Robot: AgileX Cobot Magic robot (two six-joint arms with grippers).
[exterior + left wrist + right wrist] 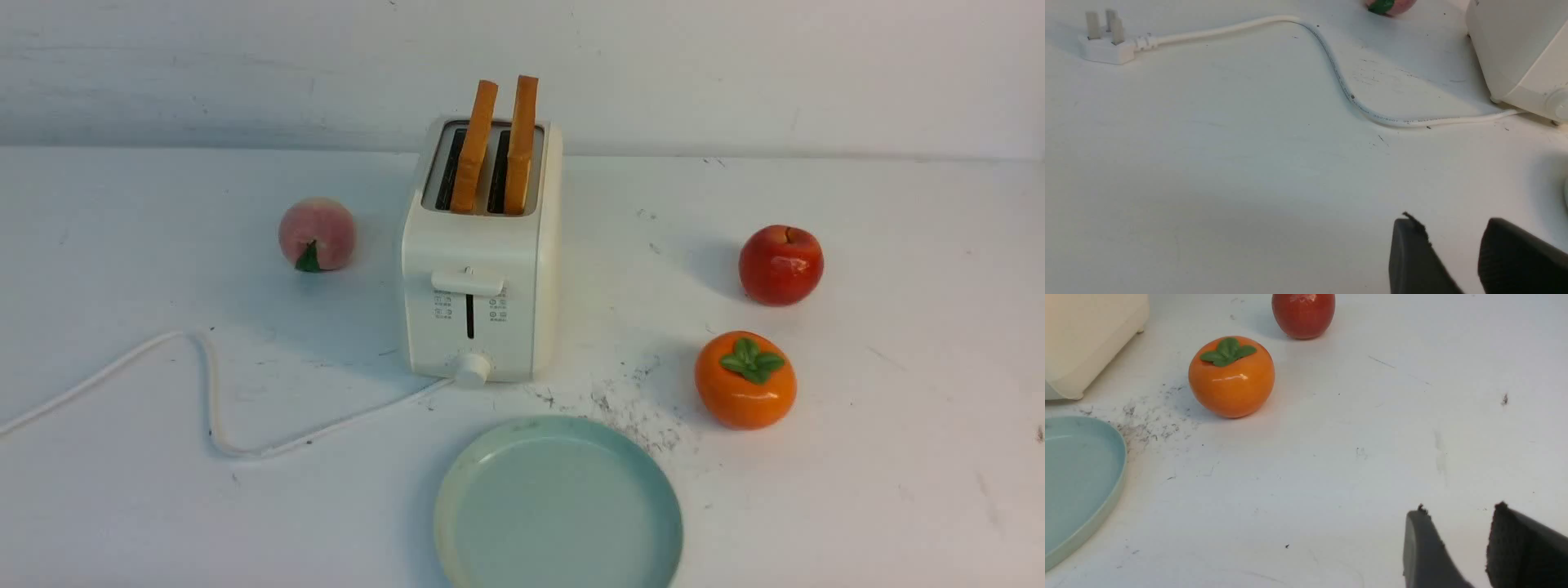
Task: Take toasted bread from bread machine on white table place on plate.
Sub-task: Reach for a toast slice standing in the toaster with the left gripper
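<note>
Two slices of toasted bread, a left one (475, 147) and a right one (521, 145), stand upright in the slots of the cream-white bread machine (482, 302) at the middle of the white table (898, 425). The mint-green plate (469, 490) lies empty in front of it. Neither arm shows in the front view. My left gripper (1453, 228) is open and empty above bare table, the bread machine's corner (1523, 57) beyond it. My right gripper (1457, 514) is open and empty above bare table, with the plate's rim (1120, 457) and the bread machine's corner (1086, 335) off to one side.
A white cord (204, 384) with plug (1106, 45) snakes left from the bread machine. A pink peach (317, 233) sits left of it. A red apple (780, 265) and an orange persimmon (745, 380) sit to the right. A white wall stands behind.
</note>
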